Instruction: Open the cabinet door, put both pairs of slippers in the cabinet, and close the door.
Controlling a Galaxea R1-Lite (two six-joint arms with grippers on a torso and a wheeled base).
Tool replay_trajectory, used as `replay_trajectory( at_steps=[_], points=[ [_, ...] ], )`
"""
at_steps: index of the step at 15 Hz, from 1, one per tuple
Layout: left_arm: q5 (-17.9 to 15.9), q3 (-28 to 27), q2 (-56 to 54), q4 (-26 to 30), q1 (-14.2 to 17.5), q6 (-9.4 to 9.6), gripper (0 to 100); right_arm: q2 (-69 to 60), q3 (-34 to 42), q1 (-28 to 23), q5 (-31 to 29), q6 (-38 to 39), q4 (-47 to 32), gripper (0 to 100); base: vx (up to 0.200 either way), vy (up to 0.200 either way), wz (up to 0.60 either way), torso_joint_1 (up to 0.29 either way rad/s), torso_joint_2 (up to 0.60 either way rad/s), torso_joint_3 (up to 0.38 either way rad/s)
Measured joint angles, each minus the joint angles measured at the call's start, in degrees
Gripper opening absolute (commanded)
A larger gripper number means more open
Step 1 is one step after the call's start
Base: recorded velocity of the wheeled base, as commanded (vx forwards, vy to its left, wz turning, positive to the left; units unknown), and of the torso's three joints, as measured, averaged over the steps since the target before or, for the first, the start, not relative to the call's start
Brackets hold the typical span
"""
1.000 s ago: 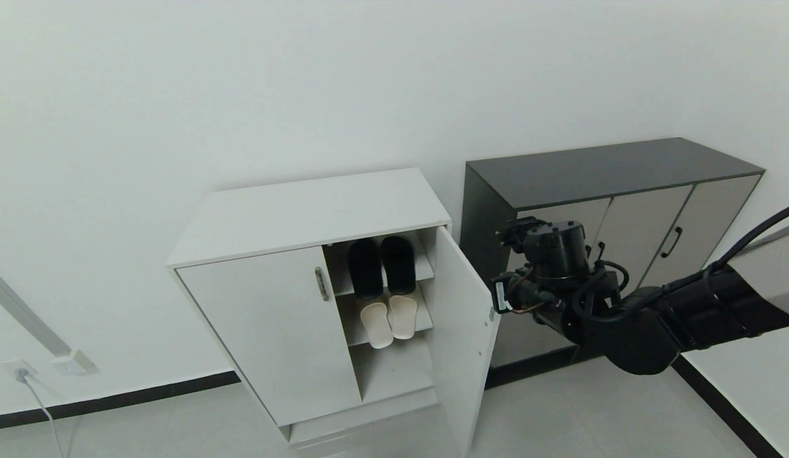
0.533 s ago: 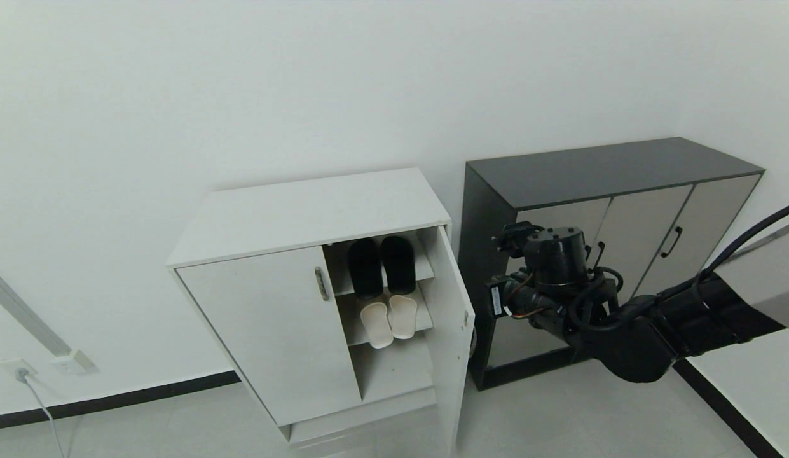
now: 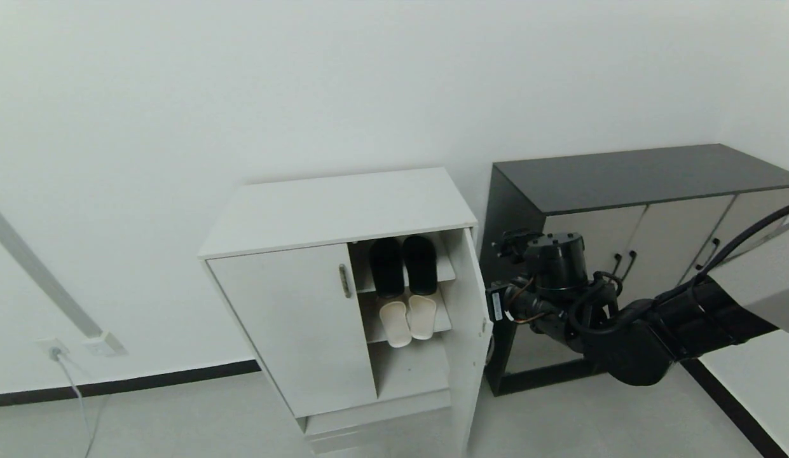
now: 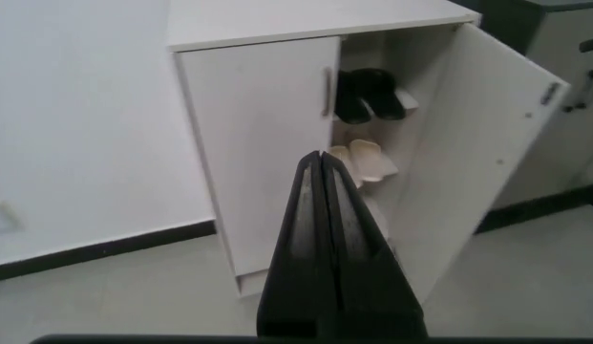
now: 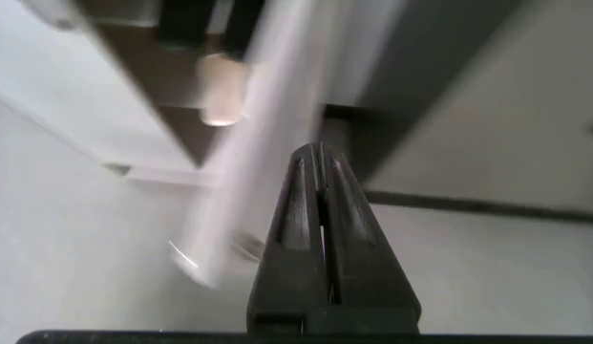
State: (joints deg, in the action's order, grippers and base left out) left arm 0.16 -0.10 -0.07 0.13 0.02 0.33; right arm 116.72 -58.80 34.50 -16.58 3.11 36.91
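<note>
Room: we see a white wall (image 3: 305, 76), a pale floor (image 3: 178, 420) and a black skirting strip (image 3: 114, 386).
Cabinet: white cabinet (image 3: 343, 210) stands against the wall, dark cabinet (image 3: 636, 175) just beside it; right door (image 3: 473, 331) is part open.
Slippers: black slippers (image 3: 404, 264) lie on the top shelf, white slippers (image 3: 408, 320) on the shelf below.
Right gripper (image 5: 321, 153): fingers pressed together, holding nothing, near the door's outer face.
Left gripper (image 4: 321, 158): fingers together, empty, facing the cabinet front.
</note>
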Motion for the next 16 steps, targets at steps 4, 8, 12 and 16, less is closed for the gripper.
replay_trajectory(
  at_steps=[4,8,12,16],
  points=[
    [0.0,0.0,0.0,0.0,0.0,0.0,0,0.1,0.5,-1.1,0.6,-0.3,2.9,0,0.0,0.0,0.0,0.0,0.0,0.0],
    [0.0,0.0,0.0,0.0,0.0,0.0,0,0.1,0.5,-3.0,0.2,-2.7,2.9,0,0.0,0.0,0.0,0.0,0.0,0.0],
    [0.0,0.0,0.0,0.0,0.0,0.0,0,0.5,0.0,-6.4,-0.9,-4.3,2.9,0,0.0,0.0,0.0,0.0,0.0,0.0],
    [0.0,0.0,0.0,0.0,0.0,0.02,0,2.0,-0.5,-8.9,-0.8,-4.5,2.8,0,0.0,0.0,0.0,0.0,0.0,0.0]
  ],
)
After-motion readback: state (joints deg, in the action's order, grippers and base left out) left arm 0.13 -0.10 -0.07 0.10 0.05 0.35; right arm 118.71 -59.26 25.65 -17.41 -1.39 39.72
